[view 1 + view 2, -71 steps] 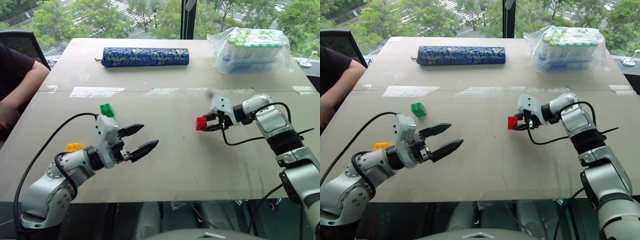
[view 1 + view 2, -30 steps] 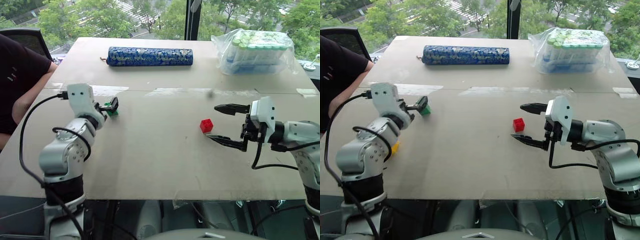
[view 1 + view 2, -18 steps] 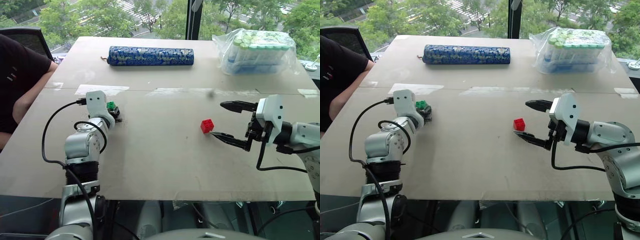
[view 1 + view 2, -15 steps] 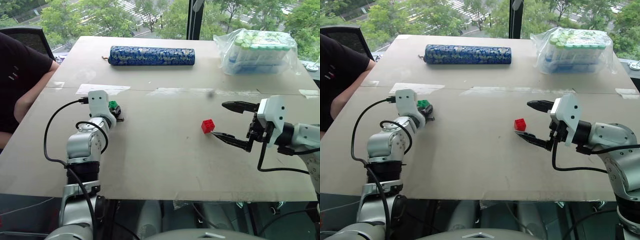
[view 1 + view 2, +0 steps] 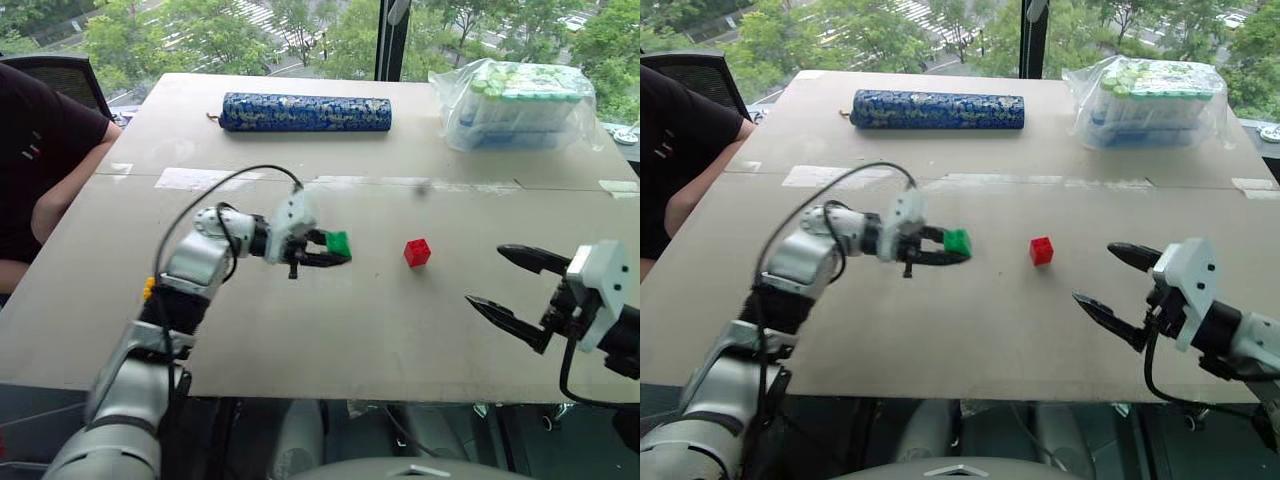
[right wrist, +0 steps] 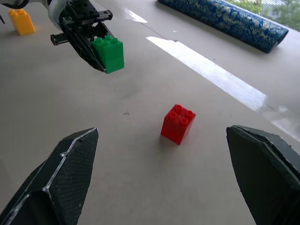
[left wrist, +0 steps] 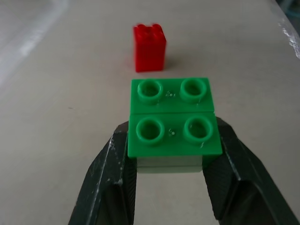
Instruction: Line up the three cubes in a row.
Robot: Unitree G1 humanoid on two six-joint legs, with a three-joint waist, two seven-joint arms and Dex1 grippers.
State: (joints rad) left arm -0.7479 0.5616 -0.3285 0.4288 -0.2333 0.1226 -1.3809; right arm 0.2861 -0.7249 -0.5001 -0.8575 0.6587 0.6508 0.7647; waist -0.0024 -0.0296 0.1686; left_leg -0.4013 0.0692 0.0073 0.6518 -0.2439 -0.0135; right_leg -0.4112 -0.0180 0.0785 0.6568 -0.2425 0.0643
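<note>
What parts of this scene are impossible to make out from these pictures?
- Yellow cube: head views, mostly hidden behind the left arm.
- Green cube: left wrist view, its lower sides covered by the left pincer fingers.
- Bag of bottles: labels too small to read.
- Person's sleeve: cut off by the edge.

Small yellow studded plastic brick mostly hidden behind the left arm. Seated person's dark sleeve cut off at nine o'clock. Clear plastic bag's contents indistinct.
</note>
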